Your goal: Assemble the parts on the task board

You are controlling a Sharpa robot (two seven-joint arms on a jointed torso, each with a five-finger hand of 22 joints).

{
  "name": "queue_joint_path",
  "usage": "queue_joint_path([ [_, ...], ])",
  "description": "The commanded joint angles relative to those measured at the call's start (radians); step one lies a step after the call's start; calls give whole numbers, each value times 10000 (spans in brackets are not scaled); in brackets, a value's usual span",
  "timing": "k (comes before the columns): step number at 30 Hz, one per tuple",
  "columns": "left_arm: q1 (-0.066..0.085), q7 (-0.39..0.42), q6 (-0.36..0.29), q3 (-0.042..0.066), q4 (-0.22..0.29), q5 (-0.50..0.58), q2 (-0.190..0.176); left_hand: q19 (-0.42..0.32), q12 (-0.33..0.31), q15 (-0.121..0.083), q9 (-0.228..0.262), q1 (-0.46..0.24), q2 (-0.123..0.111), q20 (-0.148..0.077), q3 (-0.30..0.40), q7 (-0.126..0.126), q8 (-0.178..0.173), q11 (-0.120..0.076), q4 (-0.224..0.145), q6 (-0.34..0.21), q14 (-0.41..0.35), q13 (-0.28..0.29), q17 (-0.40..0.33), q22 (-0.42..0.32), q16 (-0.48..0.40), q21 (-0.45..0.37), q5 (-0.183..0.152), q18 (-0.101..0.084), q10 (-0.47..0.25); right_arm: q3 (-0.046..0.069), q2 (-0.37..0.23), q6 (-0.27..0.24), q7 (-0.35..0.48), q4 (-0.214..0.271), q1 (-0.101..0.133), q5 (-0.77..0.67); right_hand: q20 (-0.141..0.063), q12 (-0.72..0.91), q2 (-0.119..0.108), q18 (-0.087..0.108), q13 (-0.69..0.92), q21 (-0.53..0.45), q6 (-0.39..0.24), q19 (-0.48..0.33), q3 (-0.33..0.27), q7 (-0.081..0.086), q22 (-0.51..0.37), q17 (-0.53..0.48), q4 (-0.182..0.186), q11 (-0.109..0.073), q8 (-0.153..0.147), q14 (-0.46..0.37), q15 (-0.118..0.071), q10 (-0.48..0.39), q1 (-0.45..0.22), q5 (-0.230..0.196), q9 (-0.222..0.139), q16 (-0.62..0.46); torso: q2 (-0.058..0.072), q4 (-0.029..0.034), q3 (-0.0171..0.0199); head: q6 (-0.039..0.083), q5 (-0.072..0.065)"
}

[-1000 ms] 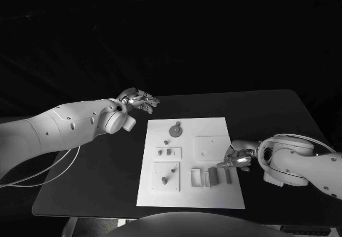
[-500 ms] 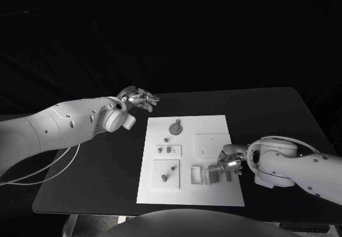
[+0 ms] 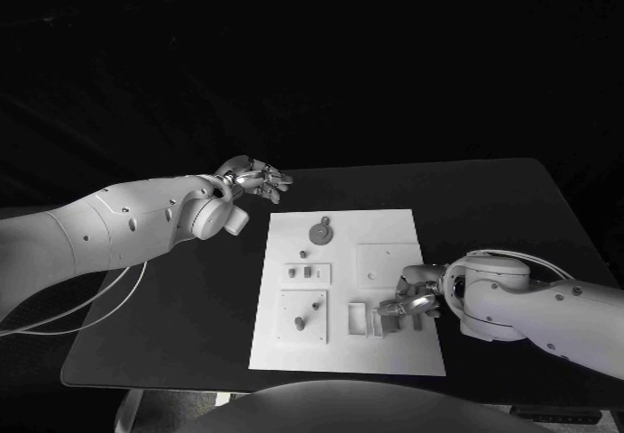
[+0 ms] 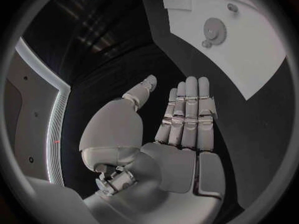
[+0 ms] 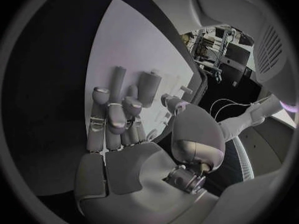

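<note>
Reaching with the right robot hand (image 3: pixel 418 302), fingers apart and holding nothing, over small grey parts (image 3: pixel 390 317) lying flat on the white rectangular task board (image 3: pixel 390 234), assembly apparently unfinished; idling the left robot hand (image 3: pixel 256 183), fingers straight.

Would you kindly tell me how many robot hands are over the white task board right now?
1: the right hand is at the task board's near right corner; the left hand hovers off its far left corner.
</note>
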Motion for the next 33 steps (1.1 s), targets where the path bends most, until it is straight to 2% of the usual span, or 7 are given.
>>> queue_joint_path([
  [1, 6, 52, 166, 4, 25, 65, 13, 1, 62, 16, -11, -81, 2, -11, -5, -7, 64, 14, 47, -69, 51, -11, 11, 12, -69, -55, -6, 117, -86, -15, 90, 201, -140, -50, -27, -684, -44, 20, -83, 203, 15, 39, -66, -50, -2, 17, 209, -3, 53, -5, -37, -24, 8, -53, 12, -44, -35, 18, 1, 1, -2, -12, 5],
  [13, 7, 37, 173, 0, 41, 65, 7, 0, 63, 15, -12, -76, 0, -11, -3, -7, 66, 14, 45, -71, 52, -13, 18, 16, -73, -57, -7, 118, -87, -40, 257, 246, -519, -76, -43, -837, -56, 9, -1, 203, 15, 67, -35, -69, 20, 11, 209, -64, 49, -10, -37, -70, 9, -51, 208, -39, -16, 6, 4, 0, -19, -28, -4],
  [17, 7, 31, 175, -1, 46, 65, -3, 0, 64, 15, -12, -73, -2, -11, -2, -8, 66, 14, 43, -71, 52, -13, 21, 17, -75, -58, -6, 119, -87, -86, 301, 282, -544, -105, -72, -837, -55, 1, 146, 203, 14, 101, -20, -93, 6, 15, 214, -72, -229, -7, -39, -85, 15, -42, 598, -28, 3, -1, 4, 7, -19, -43, 15],
  [22, 7, 20, 163, -3, 44, 65, -26, 0, 65, 15, -13, -66, -2, -11, 1, -8, 68, 13, 39, -71, 53, -14, 26, 19, -77, -59, -6, 120, -86, -135, 302, 263, -572, -108, -103, -837, 14, -23, 953, 202, 24, 152, 13, -231, -424, 21, 212, -78, -1531, 16, -89, -125, 42, -59, 1387, 127, 16, -26, 4, 4, -16, -58, 30],
  [23, 7, 21, 163, -3, 44, 65, -27, -1, 66, 15, -13, -64, -3, -12, 2, -8, 68, 13, 38, -71, 53, -14, 27, 20, -78, -59, -6, 120, -86, -137, 301, 224, -586, -111, -103, -852, 63, -38, 1217, 203, 23, 158, 48, -272, -610, 28, 203, -64, -2036, 21, -116, -128, 52, -64, 1433, 133, 5, -39, 4, 4, -16, -58, 30],
  [26, 7, 22, 172, -4, 52, 65, -22, -1, 67, 14, -13, -58, -4, -12, 3, -8, 69, 13, 34, -71, 53, -14, 31, 22, -80, -60, -6, 121, -86, -141, 306, 28, -642, -115, -103, -1135, 76, -47, 1183, 203, 25, 154, 104, -290, -651, 18, 190, -50, -2754, 7, -154, -122, 55, -57, 1632, 165, -18, -55, 5, -8, -14, -64, 40],
  [33, 7, 15, 157, -6, 53, 65, -31, 0, 69, 14, -14, -52, -3, -12, 6, -9, 70, 12, 30, -71, 54, -15, 35, 24, -82, -60, -6, 121, -85, -141, 316, -217, -704, -112, -103, -1178, 138, -67, 1184, 203, 13, 124, 247, -218, -422, 3, 163, -40, -3503, 3, -213, -75, 64, 5, 1584, 169, -63, -98, 5, -4, -9, -78, 45],
])
